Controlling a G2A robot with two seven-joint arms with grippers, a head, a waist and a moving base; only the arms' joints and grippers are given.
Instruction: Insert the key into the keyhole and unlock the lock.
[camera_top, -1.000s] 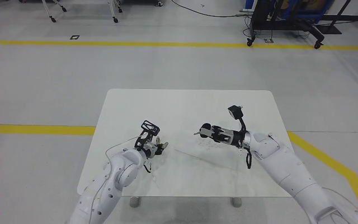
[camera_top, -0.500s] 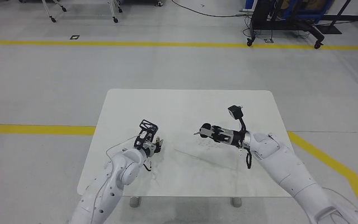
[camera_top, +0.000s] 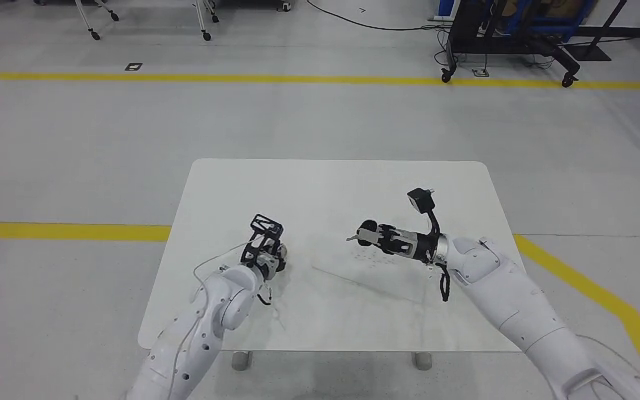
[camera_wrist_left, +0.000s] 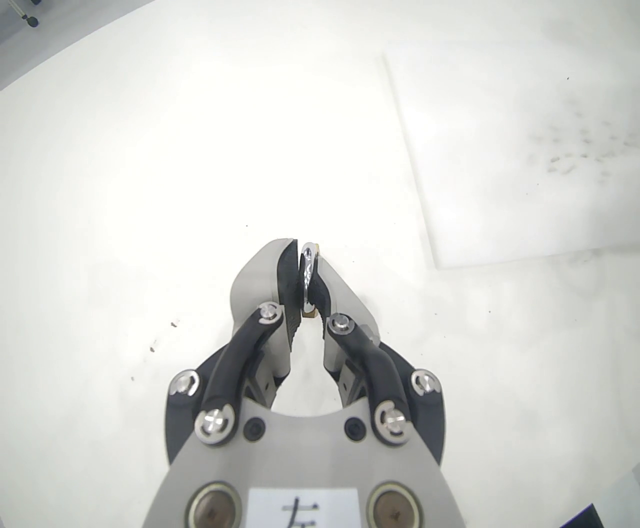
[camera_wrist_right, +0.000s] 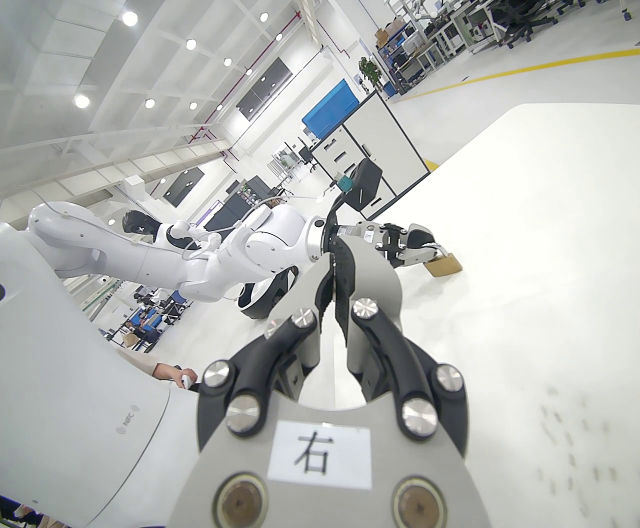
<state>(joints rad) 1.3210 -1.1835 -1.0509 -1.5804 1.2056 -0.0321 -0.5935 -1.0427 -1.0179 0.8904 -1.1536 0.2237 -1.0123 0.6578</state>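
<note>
Clamping the silver shackle of a small brass padlock (camera_wrist_right: 444, 265) in the left end effector (camera_wrist_left: 305, 256), black pads narrowed hard onto the metal, brass body hanging just past the fingertips. Holding that padlock low at the white surface (camera_top: 400, 190), left of centre in the top view; not possible to tell whether the body is touching the surface.

Pinching a small silver key (camera_top: 350, 238) in the right end effector (camera_top: 364, 237), pads pressed narrow together, thin tip poking out toward the padlock, just right of centre in the top view. Leaving an open gap between key tip and padlock, well apart, with the two end effectors facing each other across the middle of the surface.

Against a second ago: drawing the left end effector back a little toward the upper left of the top view and turning the wrist, so hiding from above the brass body that was showing beside the fingers. Holding the right end effector and key in the same spot throughout.

Hovering the key over a thin translucent rectangular sheet (camera_wrist_left: 500, 150) lying flat on the surface and speckled with small dark scuffs; carrying the padlock just off that sheet's edge.
</note>
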